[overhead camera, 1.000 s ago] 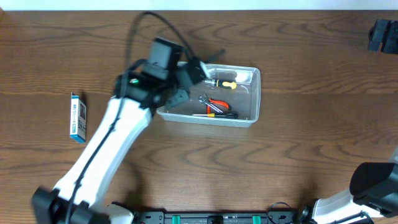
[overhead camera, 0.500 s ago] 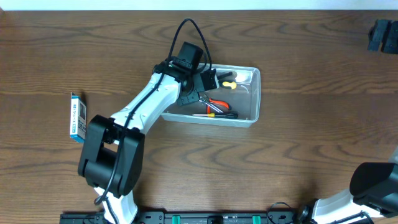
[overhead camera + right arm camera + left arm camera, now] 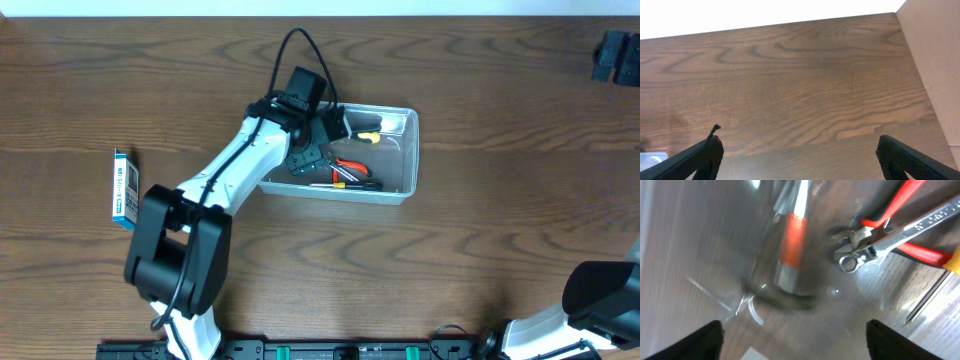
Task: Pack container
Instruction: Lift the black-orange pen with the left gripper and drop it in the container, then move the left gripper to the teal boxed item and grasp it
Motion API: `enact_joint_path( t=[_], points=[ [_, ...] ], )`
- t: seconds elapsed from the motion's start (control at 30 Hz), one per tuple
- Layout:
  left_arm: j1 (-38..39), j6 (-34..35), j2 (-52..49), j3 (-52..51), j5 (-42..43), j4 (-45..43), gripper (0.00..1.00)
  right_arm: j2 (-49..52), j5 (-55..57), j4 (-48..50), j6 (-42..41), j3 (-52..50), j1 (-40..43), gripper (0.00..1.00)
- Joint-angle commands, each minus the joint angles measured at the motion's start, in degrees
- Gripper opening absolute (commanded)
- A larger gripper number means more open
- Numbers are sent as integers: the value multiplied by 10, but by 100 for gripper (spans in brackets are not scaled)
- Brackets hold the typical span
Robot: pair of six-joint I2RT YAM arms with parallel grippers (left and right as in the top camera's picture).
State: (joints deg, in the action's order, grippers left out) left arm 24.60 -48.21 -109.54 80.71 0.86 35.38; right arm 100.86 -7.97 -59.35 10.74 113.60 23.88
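Note:
The clear container (image 3: 412, 160) stands at the table's middle. In it lie red-handled pliers (image 3: 352, 168), a yellow and black screwdriver (image 3: 366, 135) and a slim wrench (image 3: 890, 236). My left gripper (image 3: 322, 143) reaches into the container's left half and is open, fingertips (image 3: 704, 340) wide apart with nothing between them. Just below it, blurred, is a metal tool with an orange band (image 3: 792, 237), apart from the fingers. The pliers (image 3: 902, 227) sit to its right. My right gripper (image 3: 800, 157) is open over bare wood, holding nothing.
A small blue-and-white box (image 3: 124, 187) lies at the far left. My black right gripper is held above the back right corner. The right arm (image 3: 600, 290) rests at the front right. A tan panel (image 3: 935, 65) borders the right wrist view.
The left arm swung down into the container, then its gripper went from shut to open. The orange-banded tool now lies free beneath it. The right arm has not moved.

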Motion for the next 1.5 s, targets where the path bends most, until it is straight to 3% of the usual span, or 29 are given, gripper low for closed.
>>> enact_joint_path(
  t=[0.0,0.1,0.2,0.43,0.5,0.6,0.77,0.97,1.23,1.47],
  points=[
    [-19,105,78,36,-17,1,92,-4,-5,-1,-9,-1,0,99],
    [-43,162,150,45,-60,9,100,-4,-5,-1,-9,-1,0,99],
    [-92,201,225,45,-95,48,98,-4,-5,-1,-9,-1,0,99],
    [-324,395,319,44,-104,193,98,-4,-5,-1,-9,-1,0,99],
    [-388,412,320,44,-74,220,98,-4,-5,-1,-9,-1,0,99],
    [-469,412,301,37,-23,247,98,-4,-5,-3,-8,-1,0,99],
    [-520,373,244,13,-21,247,98,-4,-4,-5,-8,-1,0,99],
    [-519,366,143,-10,-12,219,98,-4,-4,-16,-8,-1,1,99],
    [-502,302,60,-29,-13,160,98,-4,-4,-21,-5,-1,0,99],
    [-502,176,0,-30,35,141,98,-4,2,-45,-4,-1,1,99]
  ],
)
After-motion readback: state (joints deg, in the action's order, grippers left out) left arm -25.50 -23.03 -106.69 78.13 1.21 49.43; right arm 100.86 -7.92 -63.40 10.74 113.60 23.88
